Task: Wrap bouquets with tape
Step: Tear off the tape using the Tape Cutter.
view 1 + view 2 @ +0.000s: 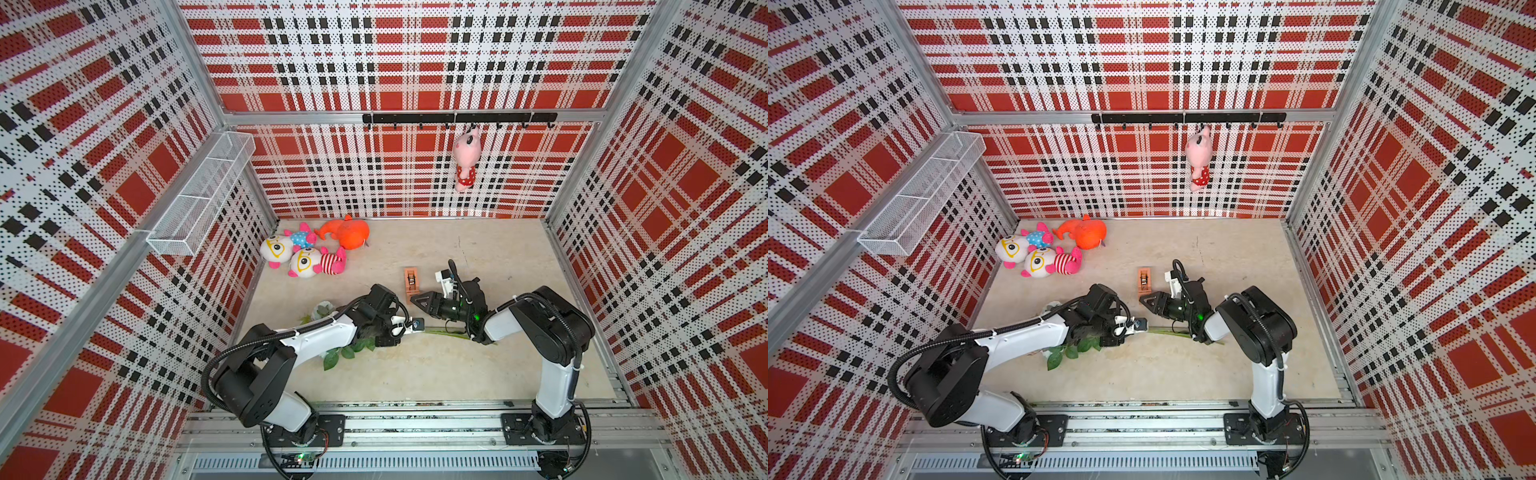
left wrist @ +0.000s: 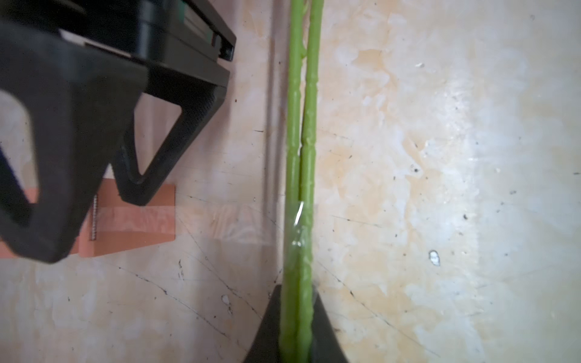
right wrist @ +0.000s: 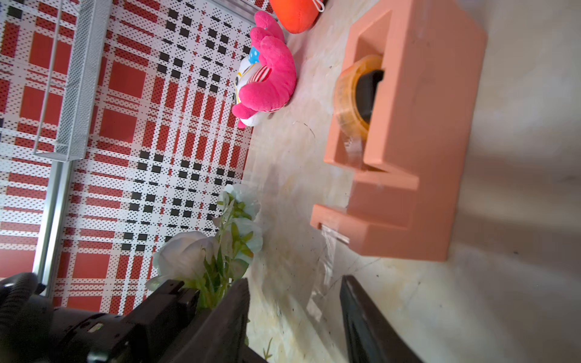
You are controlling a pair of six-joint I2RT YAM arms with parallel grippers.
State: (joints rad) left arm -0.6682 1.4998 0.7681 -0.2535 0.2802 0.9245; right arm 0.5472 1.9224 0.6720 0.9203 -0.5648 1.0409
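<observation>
Wrapping barely started.
Both top views: rose bouquet [image 1: 332, 358] lower middle, tape dispenser [image 1: 411, 281] just above. Left wrist: left gripper [image 2: 297, 317] pinches stems [image 2: 301, 141]; tape strip [image 2: 226, 224] touches them. Right wrist: right gripper [image 3: 294, 298], jaws spread around the strip.

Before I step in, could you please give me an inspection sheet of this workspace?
Surface: beige tabletop, scuffed, dark scratches.
Job's things: bouquet lying flat, stems pointing toward the right arm; tape dispenser standing by the right claw; clear tape strip stretched from dispenser to stems.
Clutter: three plush toys in the far corner; pink plush hanging from the hook rail.
Claws: left claw shut on the stems; right claw open, tape strip between its jaws.
Cables: black hoses along both arms; nothing seen loose.
Surroundings: plaid perforated walls; white mesh shelf on a side wall.
</observation>
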